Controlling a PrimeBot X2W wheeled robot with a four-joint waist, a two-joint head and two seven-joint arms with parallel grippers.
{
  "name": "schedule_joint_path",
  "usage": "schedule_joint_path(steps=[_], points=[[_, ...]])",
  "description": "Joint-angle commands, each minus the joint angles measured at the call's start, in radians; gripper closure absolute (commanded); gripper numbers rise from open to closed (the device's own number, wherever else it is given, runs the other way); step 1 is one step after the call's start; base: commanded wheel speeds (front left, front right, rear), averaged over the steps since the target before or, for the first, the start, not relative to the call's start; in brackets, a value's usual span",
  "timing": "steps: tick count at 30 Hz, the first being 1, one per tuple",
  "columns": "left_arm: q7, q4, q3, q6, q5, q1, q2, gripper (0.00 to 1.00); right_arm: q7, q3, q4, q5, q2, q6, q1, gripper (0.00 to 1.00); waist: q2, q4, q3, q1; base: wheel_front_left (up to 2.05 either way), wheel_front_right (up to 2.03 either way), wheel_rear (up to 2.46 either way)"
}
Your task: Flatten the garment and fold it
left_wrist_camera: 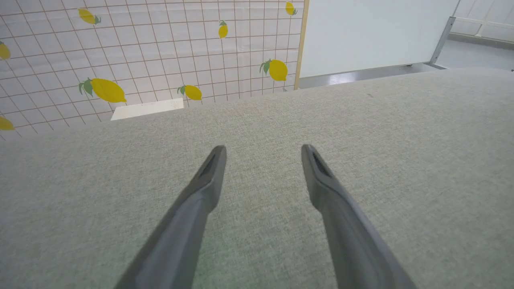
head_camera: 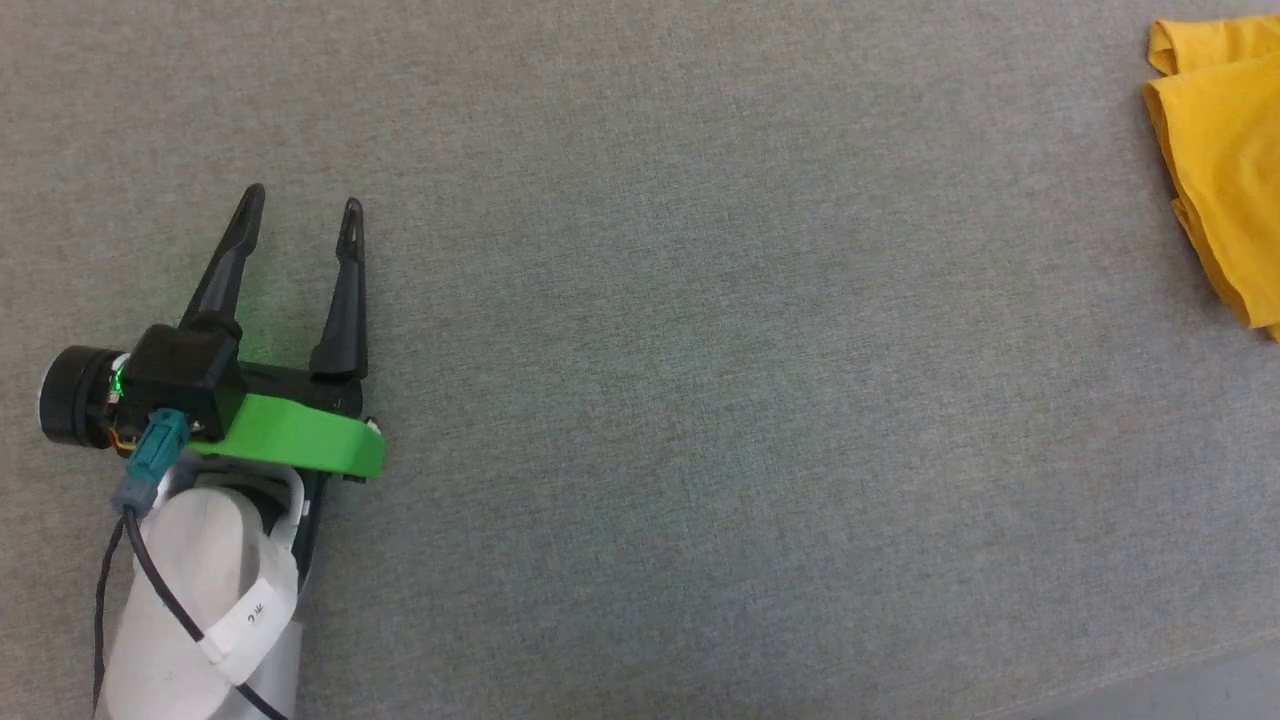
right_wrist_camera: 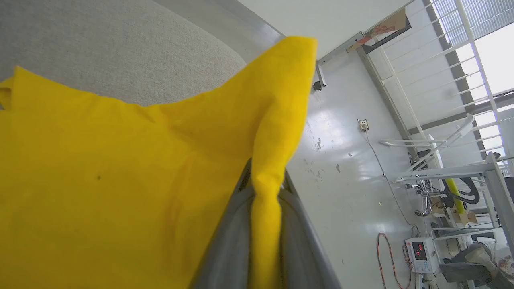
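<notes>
**Q:** Where was the yellow T-shirt (head_camera: 1215,150) at this frame?

**A:** It was folded at the far right edge of the head view, over the grey cloth-covered table (head_camera: 700,400), creased and doubled on itself. Only plain yellow showed, with no print. Whether it rested on the table or hung lifted could not be told. In the right wrist view it covered most of the left half.

**Q:** Pincer states?

**A:** The right pincer (right_wrist_camera: 266,174) was clamped on a fold of the T-shirt. The cloth was pinched between both fingers and rose past the tips. The left pincer (head_camera: 303,198) had its fingers apart with nothing between them. It sat over bare table at the lower left, well apart from the shirt. Its wrist view showed table cloth ahead and a lemon-print wall (left_wrist_camera: 120,60) beyond the far edge.

**Q:** Step in hand?

**A:** Judged to be late folding. One arm had a hold, nothing was laid out, but folding was well along.

**Q:** What did the next move call for?

**A:** Probably letting go of the folded shirt at the right of the table. The left pincer would stay at the left, clear of the shirt. Which part the right pincer held could not be told.
</notes>
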Motion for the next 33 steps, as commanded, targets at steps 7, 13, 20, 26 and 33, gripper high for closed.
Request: schedule_joint_path(steps=[7, 13, 20, 26, 33], points=[[-0.022, 0.045, -0.016, 0.009, -0.014, 0.013, -0.018, 0.0, -0.003, -0.079, 0.117, -0.043, 0.009, -0.002, -0.01, 0.0, -0.0001, 0.019, -0.095, -0.0002, 0.0, 0.0, 0.0], [-0.039, 0.1, -0.026, 0.016, -0.031, 0.045, -0.048, 0.0, -0.092, -0.107, 0.14, -0.021, 0.037, -0.002, 0.045, 0.0, -0.0001, 0.041, -0.208, -0.0002, 0.0, 0.0, 0.0], [-0.049, 0.165, -0.027, 0.027, -0.055, 0.11, -0.084, 0.0, -0.214, -0.107, 0.046, 0.119, 0.111, -0.002, 0.168, 0.0, -0.0001, 0.08, -0.349, -0.0002, 0.0, 0.0, 0.0], [-0.051, 0.195, -0.035, 0.033, -0.086, 0.161, -0.12, 0.0, -0.254, -0.051, -0.281, 0.281, 0.223, -0.002, 0.4, 0.0, -0.0001, 0.156, -0.465, -0.0002, 0.0, 0.0, 0.0], [-0.052, 0.204, -0.048, 0.028, -0.103, 0.195, -0.137, 0.0, -0.21, -0.018, -0.54, 0.327, 0.344, -0.002, 0.598, 0.0, -0.0001, 0.214, -0.521, -0.0002, 0.0, 0.0, 0.0]])
